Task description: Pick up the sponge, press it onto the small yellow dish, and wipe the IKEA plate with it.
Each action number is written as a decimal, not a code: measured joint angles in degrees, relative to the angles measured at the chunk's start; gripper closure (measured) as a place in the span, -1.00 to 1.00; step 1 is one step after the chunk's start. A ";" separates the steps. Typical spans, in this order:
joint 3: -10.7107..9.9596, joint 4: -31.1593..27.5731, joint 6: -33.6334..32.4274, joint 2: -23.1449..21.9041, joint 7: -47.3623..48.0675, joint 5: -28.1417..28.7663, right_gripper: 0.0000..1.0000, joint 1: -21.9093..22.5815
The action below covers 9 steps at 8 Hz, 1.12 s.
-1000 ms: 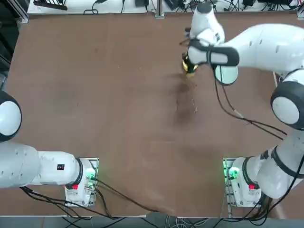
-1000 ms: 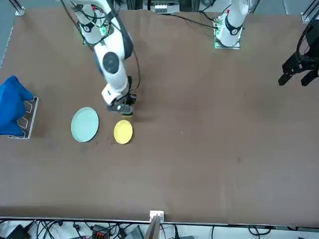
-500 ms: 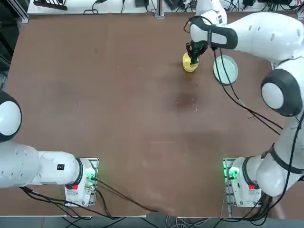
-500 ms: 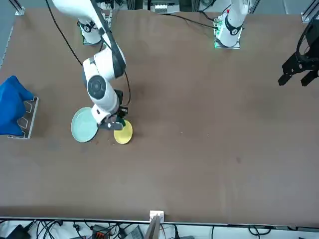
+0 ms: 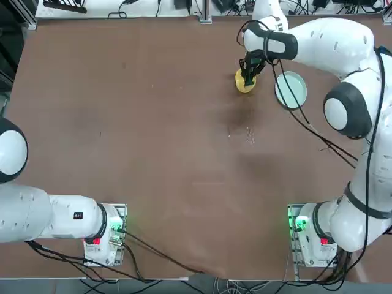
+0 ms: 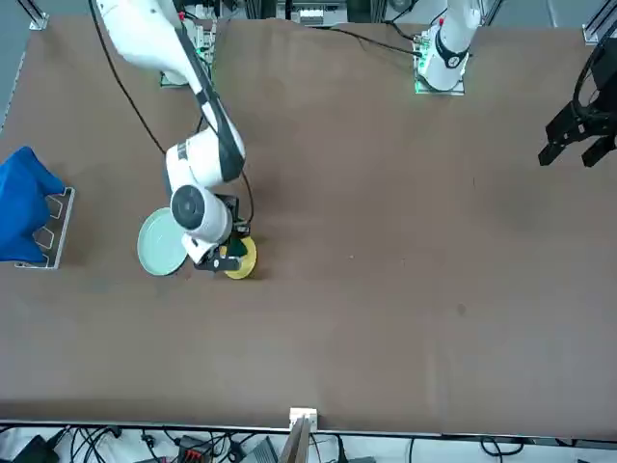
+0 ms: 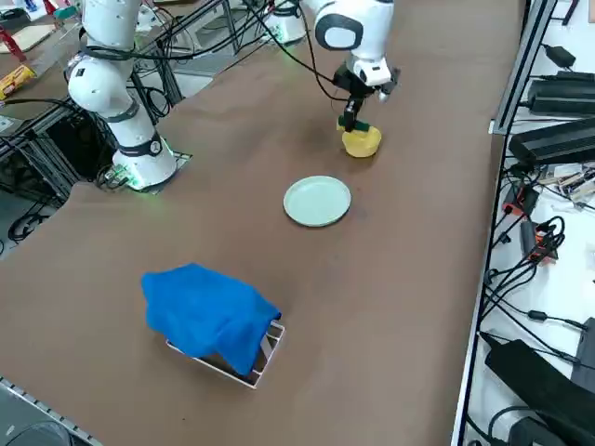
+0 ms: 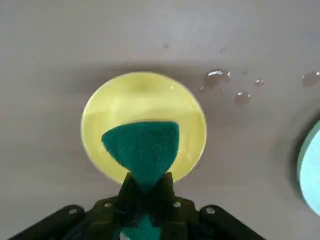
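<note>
Your right hand (image 8: 148,181) pinches the sponge (image 8: 146,150) between its fingers, over the yellow dish (image 8: 107,107) near the bench's (image 5: 153,153) far edge.

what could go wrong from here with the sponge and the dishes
The sponge is pinched at its middle by the right gripper, so its loose end might fold when pressed into the yellow dish. Pressing off-center could tip or slide that dish. Droplets beside it may make the tabletop slippery.

Tool (image 5: 250,75) over yellow dish (image 5: 244,87), mint plate (image 5: 291,90) nearby.
</note>
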 joint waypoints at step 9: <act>0.93 6.18 -0.20 8.00 -0.73 1.36 0.81 -0.64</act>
